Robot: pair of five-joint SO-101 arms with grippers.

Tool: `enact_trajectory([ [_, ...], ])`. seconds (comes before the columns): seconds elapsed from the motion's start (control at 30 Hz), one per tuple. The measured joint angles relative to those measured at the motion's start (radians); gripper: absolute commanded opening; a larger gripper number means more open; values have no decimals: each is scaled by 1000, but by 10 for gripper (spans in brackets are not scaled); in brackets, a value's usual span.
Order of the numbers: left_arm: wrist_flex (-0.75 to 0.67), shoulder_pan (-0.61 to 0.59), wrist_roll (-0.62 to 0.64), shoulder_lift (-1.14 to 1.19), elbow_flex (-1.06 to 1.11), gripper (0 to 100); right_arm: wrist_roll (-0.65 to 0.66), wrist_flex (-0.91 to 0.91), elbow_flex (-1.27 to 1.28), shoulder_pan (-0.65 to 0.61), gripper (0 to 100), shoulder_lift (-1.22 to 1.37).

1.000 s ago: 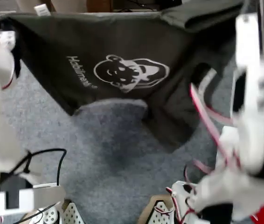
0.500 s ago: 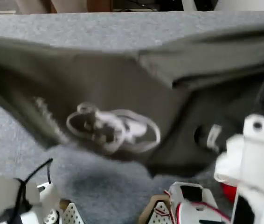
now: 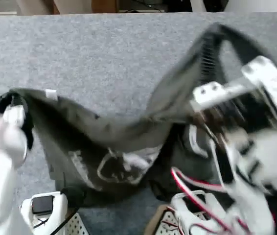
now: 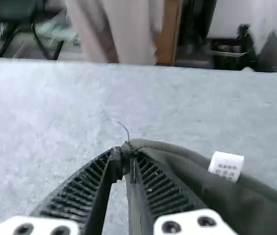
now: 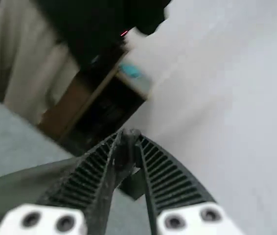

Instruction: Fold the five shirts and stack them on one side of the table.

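Over on the left, pinched tight in the left gripper [image 4: 126,155]: one edge of the dark shirt [image 3: 80,128], right by its little white tag [image 4: 225,166]. In the middle, hanging low and sagging onto the grey table [image 3: 80,49], near the front. Over on the right, lifted up high and pinched tight in the right gripper [image 5: 128,143]. Could slip out of either pinch if tugged too hard. Could also bunch up in the saggy middle and fold all crooked.

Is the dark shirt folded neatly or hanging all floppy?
Not folded: the shirt hangs bunched between the left pincer and right pincer, each pinching an edge.
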Motion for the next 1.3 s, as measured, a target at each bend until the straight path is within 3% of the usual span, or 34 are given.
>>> enact_trajectory([
  [0.2, -465, -46, 38, 126, 358, 19, 0, -265, 342, -18, 5, 84],
  [0.37, -799, -48, 106, 359, 353, 19, 2, -460, 408, -17, 5, 242],
  [0.5, -888, -48, 123, 572, 232, 19, 2, -574, 400, 6, 4, 371],
  [0.7, -904, -48, 126, 824, -5, 19, 0, -707, 278, 75, 4, 595],
  [0.87, -898, -38, 126, 987, -178, 19, 0, -707, 80, 94, 4, 799],
  [1.0, -773, -34, 126, 1109, -333, 19, -35, -555, -104, 97, 4, 901],
  [1.3, -313, -32, 75, 1209, -608, 19, -57, 5, -345, 121, 4, 945],
])
